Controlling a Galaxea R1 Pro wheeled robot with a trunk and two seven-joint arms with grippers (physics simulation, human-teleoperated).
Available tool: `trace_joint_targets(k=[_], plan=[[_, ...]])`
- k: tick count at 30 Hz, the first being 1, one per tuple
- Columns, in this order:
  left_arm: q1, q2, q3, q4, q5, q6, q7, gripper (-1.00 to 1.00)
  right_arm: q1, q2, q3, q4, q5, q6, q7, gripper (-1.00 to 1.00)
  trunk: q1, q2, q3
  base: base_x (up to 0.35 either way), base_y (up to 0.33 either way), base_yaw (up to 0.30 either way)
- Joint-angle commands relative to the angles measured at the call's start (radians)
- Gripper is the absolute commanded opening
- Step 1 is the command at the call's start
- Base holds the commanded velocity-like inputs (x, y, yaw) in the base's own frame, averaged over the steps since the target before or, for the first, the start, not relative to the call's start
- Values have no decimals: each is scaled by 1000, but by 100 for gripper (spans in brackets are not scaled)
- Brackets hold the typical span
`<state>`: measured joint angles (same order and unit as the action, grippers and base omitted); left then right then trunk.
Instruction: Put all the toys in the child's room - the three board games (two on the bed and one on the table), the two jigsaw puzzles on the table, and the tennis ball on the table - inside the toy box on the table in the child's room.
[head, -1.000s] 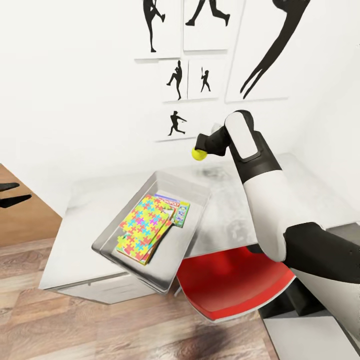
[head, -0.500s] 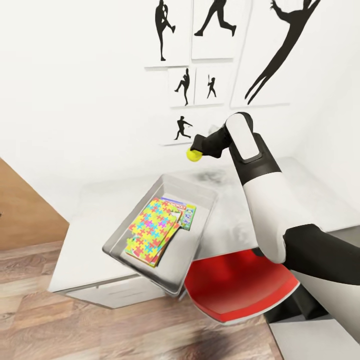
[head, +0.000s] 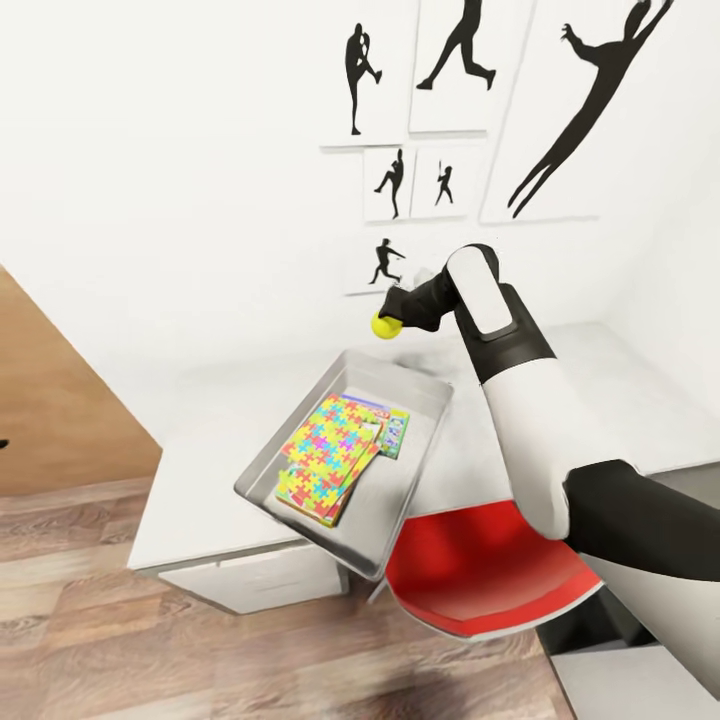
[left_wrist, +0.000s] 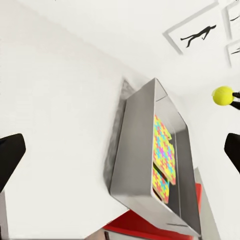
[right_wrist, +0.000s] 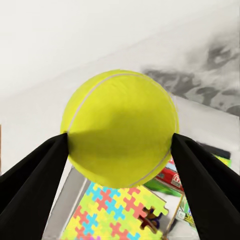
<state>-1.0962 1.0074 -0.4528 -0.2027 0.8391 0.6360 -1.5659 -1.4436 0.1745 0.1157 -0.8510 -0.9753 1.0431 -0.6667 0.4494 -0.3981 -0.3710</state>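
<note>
My right gripper (head: 388, 322) is shut on the yellow tennis ball (head: 384, 325), held in the air just beyond the far rim of the toy box (head: 400, 372). The right wrist view shows the tennis ball (right_wrist: 120, 127) pinched between both black fingers (right_wrist: 30, 192), with the box's contents below it. The grey toy box stands on the pale table (head: 215, 420), overhanging its front edge. Inside lies a bright jigsaw puzzle (head: 330, 455) on top of a stack, and a printed board game (head: 394, 431) sticks out beside it. My left gripper (left_wrist: 125, 146) is open, well away from the toy box (left_wrist: 135, 165).
A red chair (head: 480, 575) stands under the table's front edge, beside the box. Black silhouette pictures (head: 385, 265) hang on the white wall behind. A white drawer cabinet (head: 255, 580) is under the table. Wood plank floor (head: 150, 650) lies in front.
The head camera has swung, shifting the whole picture right. My right gripper with the ball has moved a little left and closer to the box's far rim. The left fingertips have almost left the head view.
</note>
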Motion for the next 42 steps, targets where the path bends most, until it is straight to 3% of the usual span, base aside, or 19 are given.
trace_joint_targets(k=[1,7,13,23,38,42], plan=[[-2,-2,-9,1,5,10,-5,100,2,0,3,-1,-9,3,-10,-100,1,-2,0,-10,8,114],[-2,-23,-14,3,4,10,-5,100,20,0,30,2,-19,4,-10,-100,1,-2,7,12,2,114],[-2,-35,-25,3,3,10,-5,100,78,0,35,8,-19,4,-10,-100,1,-2,8,50,0,18],[-2,-52,-27,3,2,10,-5,100,86,0,35,86,-20,4,-8,-100,1,-2,8,-23,36,1],[-2,-53,-29,3,1,10,-5,100,85,0,33,99,-20,4,-8,-100,1,-2,8,-131,1,0],[-2,-53,-29,3,1,10,-5,100,85,0,34,154,-19,4,-9,-100,1,-2,8,-110,0,0]])
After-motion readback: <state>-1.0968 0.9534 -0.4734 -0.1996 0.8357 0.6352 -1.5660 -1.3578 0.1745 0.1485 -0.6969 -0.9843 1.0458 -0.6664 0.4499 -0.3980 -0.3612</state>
